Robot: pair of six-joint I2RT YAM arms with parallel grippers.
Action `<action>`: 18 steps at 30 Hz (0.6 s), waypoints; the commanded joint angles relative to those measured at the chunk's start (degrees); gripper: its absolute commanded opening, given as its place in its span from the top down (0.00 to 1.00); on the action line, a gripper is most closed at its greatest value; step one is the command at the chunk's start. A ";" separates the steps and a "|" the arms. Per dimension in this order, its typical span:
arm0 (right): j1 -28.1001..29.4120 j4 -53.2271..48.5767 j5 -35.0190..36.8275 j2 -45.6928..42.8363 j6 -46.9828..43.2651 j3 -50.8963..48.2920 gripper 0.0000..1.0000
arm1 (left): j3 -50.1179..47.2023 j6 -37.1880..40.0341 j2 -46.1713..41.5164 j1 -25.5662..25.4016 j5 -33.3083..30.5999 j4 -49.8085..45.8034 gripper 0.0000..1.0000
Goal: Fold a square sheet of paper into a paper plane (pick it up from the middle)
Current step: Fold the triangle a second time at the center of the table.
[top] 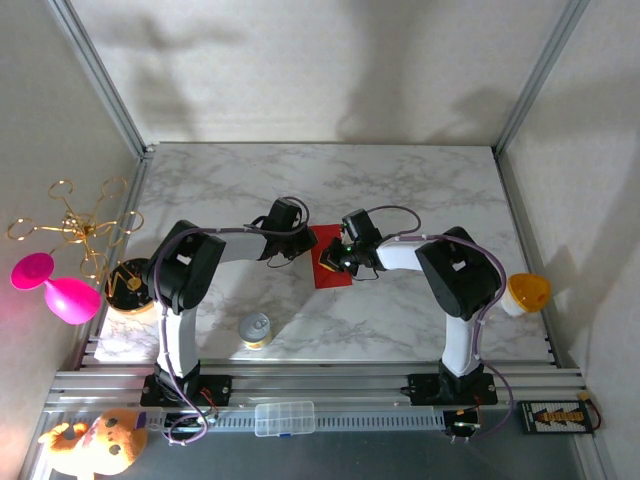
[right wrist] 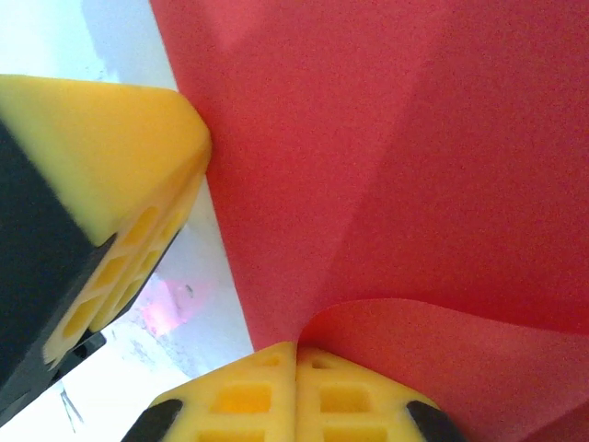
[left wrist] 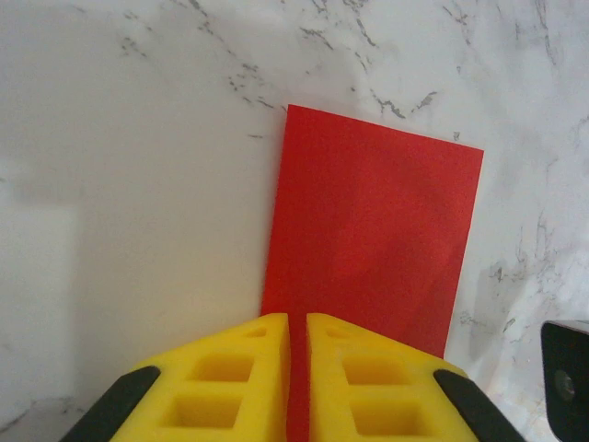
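The square sheet of paper is bright red and lies mid-table between my two grippers. In the left wrist view the sheet of paper lies flat on the marble. My left gripper stands over its near edge, jaws together but for a thin slit with red showing through. My right gripper is shut on the paper, pinching an edge that curls up from the sheet into its yellow fingertips. From above, the left gripper is at the paper's left edge and the right gripper at its right.
A small silver-topped jar stands near the table's front left. A black round object, a pink toy and a gold wire stand sit at the left edge. An orange object lies at the right edge.
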 commanded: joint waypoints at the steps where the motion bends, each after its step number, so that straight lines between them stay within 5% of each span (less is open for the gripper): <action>1: 0.55 -0.14 1.99 1.44 0.49 1.51 1.00 | -1.88 -0.14 3.03 -0.25 -0.27 -3.76 0.86; 18: 0.39 -3.85 2.69 0.46 -0.80 2.35 1.00 | -1.44 0.22 2.59 -0.16 -0.51 -4.34 0.86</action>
